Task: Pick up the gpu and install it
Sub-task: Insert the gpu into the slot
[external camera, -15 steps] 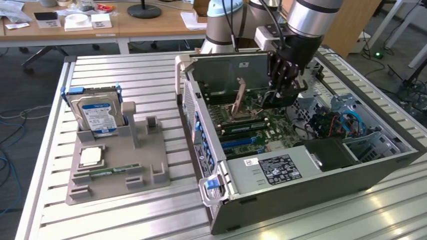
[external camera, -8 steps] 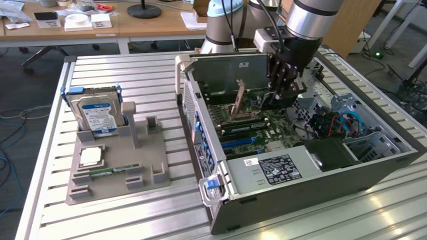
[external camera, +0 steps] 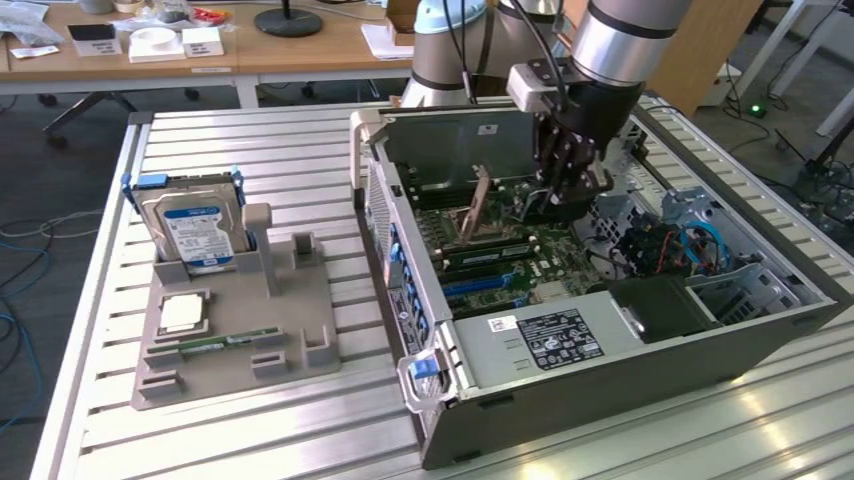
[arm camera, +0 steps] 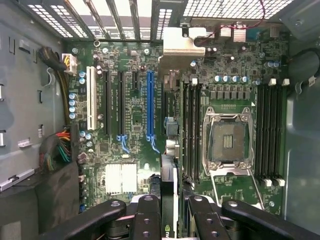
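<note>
at the exterior view's left the hard drive [external camera: 198, 232] stands in a holder on the table [external camera: 267, 140]. further right, inside the open case [external camera: 627, 370], the tool [external camera: 563, 190] is clamped on the gpu [arm camera: 168, 190], near the blue slot [arm camera: 150, 102]; i judge the card should be upright and lined exactly with its slot.

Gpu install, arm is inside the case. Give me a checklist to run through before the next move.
1. gpu held in gripper: ok.
2. Blue slot empty: ok.
3. gpu parallel to blue slot: ok.
4. gpu edge directly over blue slot: cannot tell.
5. Cables away from blue slot: ok.
6. Case side open: ok.
</note>
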